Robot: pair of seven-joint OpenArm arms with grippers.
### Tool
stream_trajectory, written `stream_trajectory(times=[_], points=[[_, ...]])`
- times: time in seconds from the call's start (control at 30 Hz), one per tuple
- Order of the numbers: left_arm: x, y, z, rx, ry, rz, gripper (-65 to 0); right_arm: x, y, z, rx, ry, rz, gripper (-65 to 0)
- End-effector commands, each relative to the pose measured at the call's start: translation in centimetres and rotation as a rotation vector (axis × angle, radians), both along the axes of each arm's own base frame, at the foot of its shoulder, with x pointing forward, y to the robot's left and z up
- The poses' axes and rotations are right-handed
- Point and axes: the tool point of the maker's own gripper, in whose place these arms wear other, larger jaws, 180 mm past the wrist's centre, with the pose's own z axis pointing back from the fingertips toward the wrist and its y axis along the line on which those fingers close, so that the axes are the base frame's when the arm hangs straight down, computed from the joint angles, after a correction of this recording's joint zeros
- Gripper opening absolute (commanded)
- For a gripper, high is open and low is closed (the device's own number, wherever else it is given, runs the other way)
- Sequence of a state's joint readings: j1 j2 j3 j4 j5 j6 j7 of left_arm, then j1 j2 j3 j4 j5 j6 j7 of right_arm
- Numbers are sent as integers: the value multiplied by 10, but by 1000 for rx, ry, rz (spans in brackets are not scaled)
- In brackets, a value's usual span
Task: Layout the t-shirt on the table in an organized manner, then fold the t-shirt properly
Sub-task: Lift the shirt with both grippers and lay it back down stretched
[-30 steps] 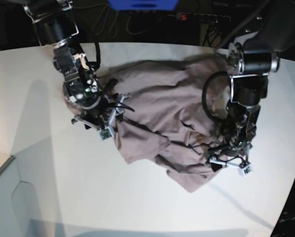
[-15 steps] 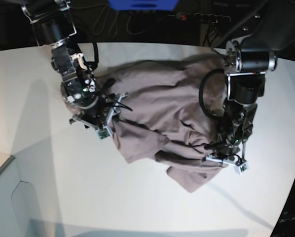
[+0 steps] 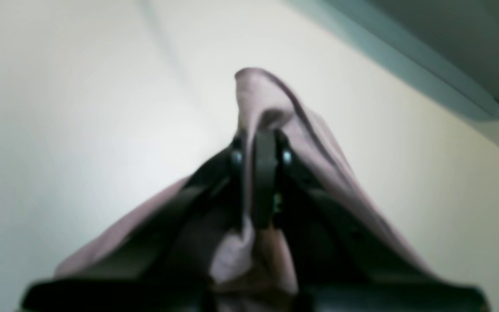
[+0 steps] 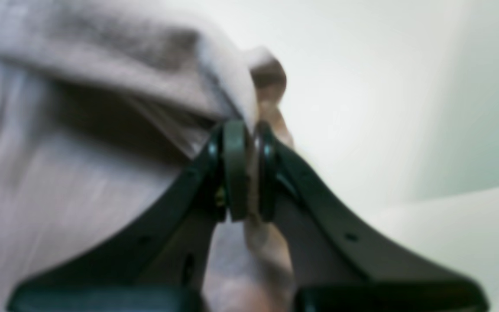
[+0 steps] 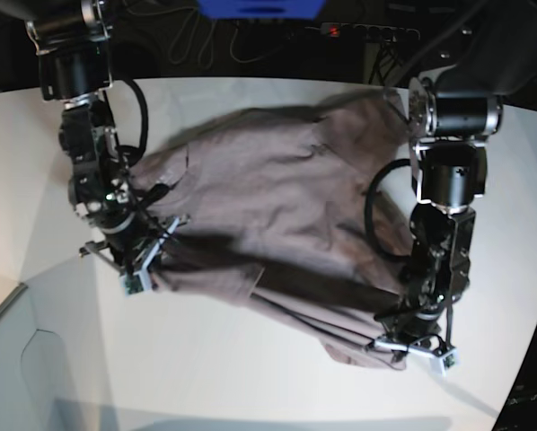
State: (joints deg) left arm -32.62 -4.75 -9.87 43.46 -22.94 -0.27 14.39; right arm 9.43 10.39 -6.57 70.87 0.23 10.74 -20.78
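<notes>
The mauve-grey t-shirt (image 5: 268,206) is stretched between my two grippers over the white table (image 5: 250,377), wrinkled, its far part lying near the back edge. My right gripper (image 5: 141,260), on the base view's left, is shut on a fold of the t-shirt (image 4: 232,99) at its left side; the jaws stand pinched on cloth in the right wrist view (image 4: 246,173). My left gripper (image 5: 403,346), on the base view's right, is shut on the t-shirt's front right edge (image 3: 267,104); its jaws stand pinched on cloth in the left wrist view (image 3: 261,173). The neck label is hidden.
Cables and a power strip (image 5: 358,31) lie on the dark floor beyond the table's back edge. The table's curved edge runs at the lower left (image 5: 8,301) and at the far right. Bare white tabletop lies in front of the shirt.
Both grippers have moved apart and towards the front, the right one to the left and the left one down. The shirt has been pulled from a crumpled heap into a wider, flatter spread.
</notes>
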Motion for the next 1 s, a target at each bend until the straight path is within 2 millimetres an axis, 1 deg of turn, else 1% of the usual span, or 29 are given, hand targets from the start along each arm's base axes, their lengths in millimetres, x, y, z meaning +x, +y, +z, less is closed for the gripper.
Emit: stream_trajectory(times=[0.0,0.1,0.13,0.2,0.23,0.3,0.33,0.43,0.47,0.53,0.6,0.63,0.67,0.7,0.73,0.77,0.83,0.93,0.97], points=[[21,11,49,24,-121,24,-649,19,-13,29,-16,-86,-25,-650],[31,7,84,24,-177,4,-649,42,-25,70,-11,-185,-60,-650],[31,6,89,25,-185,0,-649,46,-29,80,-16,-208,-64,-650],[36,5,112,29,-230,-9,-649,57,-38,105,-39,-265,-66,-650],[37,4,121,29,-241,-14,-649,62,-40,115,-45,-287,-65,-650],[39,2,132,29,-257,-23,-649,72,-44,135,-56,-331,-66,-650],[41,1,144,30,-278,-27,-649,77,-48,147,-66,-355,-68,-650],[40,-2,165,35,-313,-40,-649,89,-56,173,-83,-407,-72,-650],[39,-3,174,39,-331,-45,-649,92,-59,185,-95,-435,-72,-650],[37,-4,187,43,-356,-53,-649,94,-65,203,-115,-473,-72,-650],[35,-6,194,47,-368,-60,-649,95,-63,217,-118,-507,-65,-650],[32,-8,191,48,-358,-68,-649,93,-62,225,-120,-527,-63,-650],[28,-8,183,48,-342,-72,-649,90,-64,230,-119,-542,-69,-650],[25,-9,180,50,-339,-76,-649,87,-68,235,-120,-557,-79,-650],[20,-10,174,52,-330,-80,-649,82,-71,233,-117,-556,-88,-650],[13,-10,167,55,-322,-82,-649,75,-72,229,-114,-557,-92,-650],[0,-11,151,61,-303,-86,-649,62,-66,220,-104,-548,-85,-650],[-26,-11,120,67,-258,-87,-649,37,-54,199,-95,-514,-63,-650],[-35,-11,107,67,-233,-87,-648,27,-51,188,-92,-492,-56,-650]])
